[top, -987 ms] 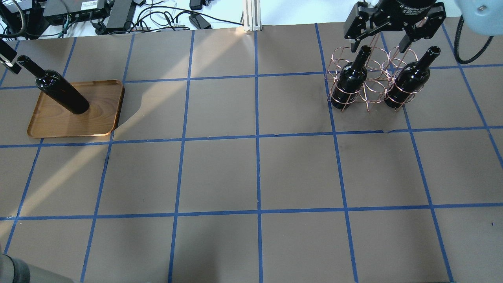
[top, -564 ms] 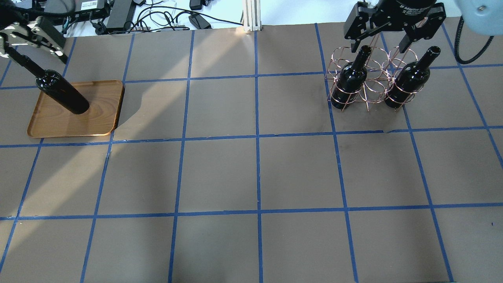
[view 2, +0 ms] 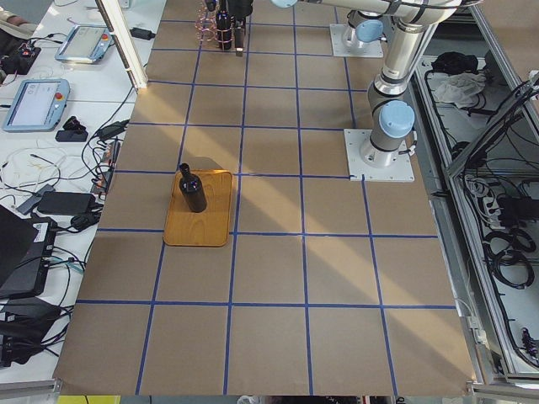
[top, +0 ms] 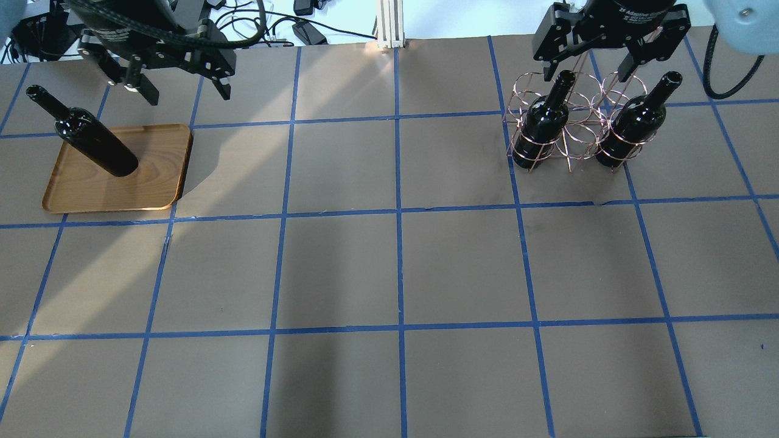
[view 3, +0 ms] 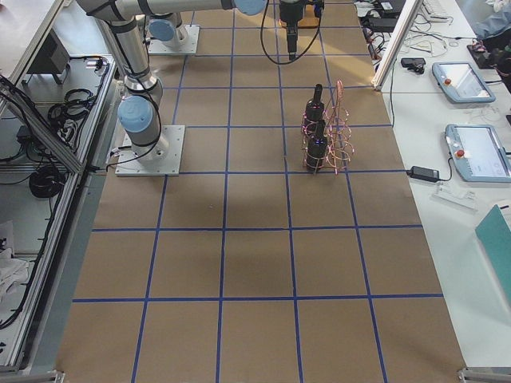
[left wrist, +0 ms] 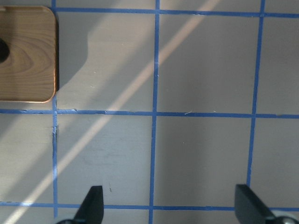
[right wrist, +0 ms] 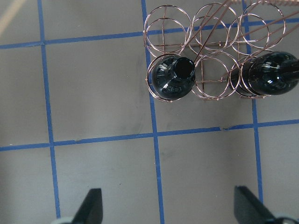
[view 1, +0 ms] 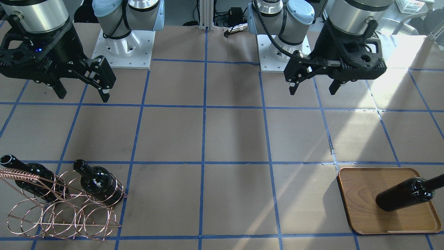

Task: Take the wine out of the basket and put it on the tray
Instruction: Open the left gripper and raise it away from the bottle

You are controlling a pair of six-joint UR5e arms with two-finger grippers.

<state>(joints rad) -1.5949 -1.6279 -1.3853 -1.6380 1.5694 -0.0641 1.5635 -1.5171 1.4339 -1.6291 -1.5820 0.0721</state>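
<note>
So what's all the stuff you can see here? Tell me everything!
wine bottles: three, shiny black; one standing on the tray, two standing in the basket
tray: one, brown wood; far side of the table, on the robot's left
basket: one, copper wire rings; far side of the table, on the robot's right
table: one, brown with blue tape squares
cables: several, black; on the white bench beyond the table
left gripper: one, black, open, empty; above bare table, off to the side of the tray
right gripper: one, black, open, empty; above the table, on the robot's side of the basket
</note>
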